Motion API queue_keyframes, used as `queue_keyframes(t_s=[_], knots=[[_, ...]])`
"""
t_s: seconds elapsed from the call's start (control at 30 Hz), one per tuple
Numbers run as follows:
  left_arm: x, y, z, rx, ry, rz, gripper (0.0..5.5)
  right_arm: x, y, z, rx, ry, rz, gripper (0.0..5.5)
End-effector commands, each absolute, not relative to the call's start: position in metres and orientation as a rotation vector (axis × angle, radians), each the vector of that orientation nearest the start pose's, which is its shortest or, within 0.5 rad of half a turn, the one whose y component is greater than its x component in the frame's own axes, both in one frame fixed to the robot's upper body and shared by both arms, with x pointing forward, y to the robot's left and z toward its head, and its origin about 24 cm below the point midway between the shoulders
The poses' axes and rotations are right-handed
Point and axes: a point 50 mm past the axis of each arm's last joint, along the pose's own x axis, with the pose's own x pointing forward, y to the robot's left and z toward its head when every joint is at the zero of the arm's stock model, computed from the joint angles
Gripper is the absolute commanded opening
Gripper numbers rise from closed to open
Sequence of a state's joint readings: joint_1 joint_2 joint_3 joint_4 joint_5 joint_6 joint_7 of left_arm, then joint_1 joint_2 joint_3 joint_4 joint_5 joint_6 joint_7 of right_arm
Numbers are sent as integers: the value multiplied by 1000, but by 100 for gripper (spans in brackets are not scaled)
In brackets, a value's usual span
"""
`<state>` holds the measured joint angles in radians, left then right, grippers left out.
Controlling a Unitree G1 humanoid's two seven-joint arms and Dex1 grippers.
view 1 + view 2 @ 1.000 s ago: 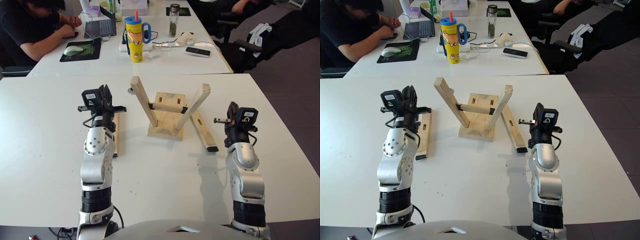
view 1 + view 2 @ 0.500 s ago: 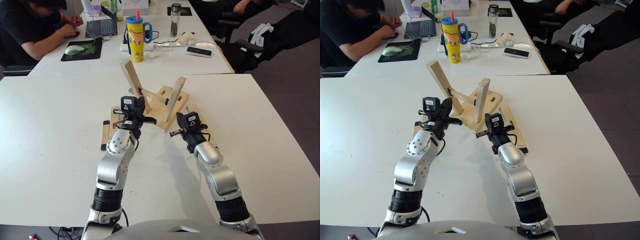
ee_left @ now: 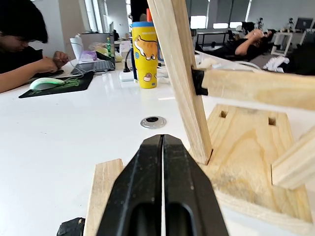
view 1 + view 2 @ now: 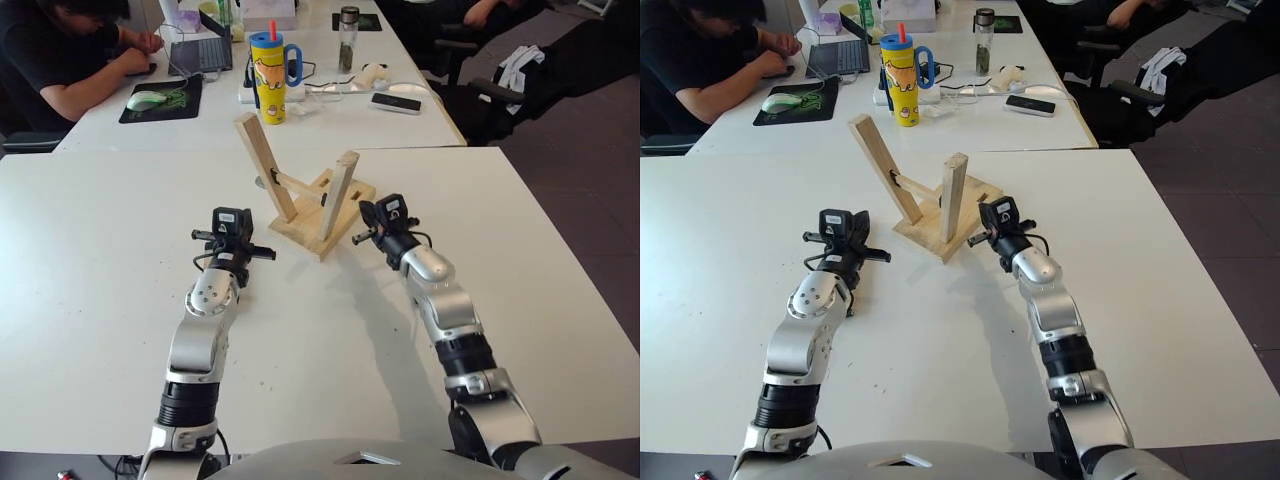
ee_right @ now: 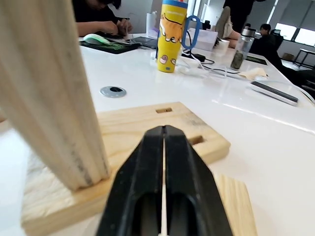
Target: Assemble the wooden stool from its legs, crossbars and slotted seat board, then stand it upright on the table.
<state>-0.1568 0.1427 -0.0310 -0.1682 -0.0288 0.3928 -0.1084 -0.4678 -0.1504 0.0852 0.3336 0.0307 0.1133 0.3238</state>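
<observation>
The half-built stool [image 4: 300, 222] has been turned and slid across the worktop [image 4: 100, 260]. The left gripper [image 3: 162, 141] and right gripper [image 5: 163, 131], both closed and empty, have been brought beside it. A loose leg [image 3: 101, 191] remains unfitted.

Left wrist view: the frame's edge cuts off the upper end of the left leg [image 3: 184, 88] and the far end of the crossbar [image 3: 256, 88]. The left gripper [image 3: 163, 138] covers one side of a loose plank [image 3: 101, 196], and we lose the plank's near end at the edge.

Right wrist view: we see only a stretch of the right leg [image 5: 49, 88]. It and the right gripper [image 5: 164, 130] hide parts of the seat board [image 5: 123, 130].
</observation>
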Motion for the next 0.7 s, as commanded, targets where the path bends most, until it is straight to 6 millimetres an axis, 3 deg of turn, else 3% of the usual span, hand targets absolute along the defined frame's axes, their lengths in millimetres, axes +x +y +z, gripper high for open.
queue_keyframes(t_s=[0.03, 0.27, 0.47, 0.57, 0.7], knots=[[292, 164, 86, 335, 146, -398, 2, 355, -109, 87, -203, 7, 637, 0], [287, 172, 83, 528, 219, -662, 2, 341, -74, 70, -278, -23, 963, 0], [269, 169, 61, 644, 324, -808, 2, 332, -42, 63, -361, -61, 1048, 0], [266, 163, 55, 670, 327, -826, 2, 336, -43, 68, -352, -88, 993, 0], [263, 150, 46, 682, 308, -826, 2, 343, -78, 71, -428, -56, 953, 0]])
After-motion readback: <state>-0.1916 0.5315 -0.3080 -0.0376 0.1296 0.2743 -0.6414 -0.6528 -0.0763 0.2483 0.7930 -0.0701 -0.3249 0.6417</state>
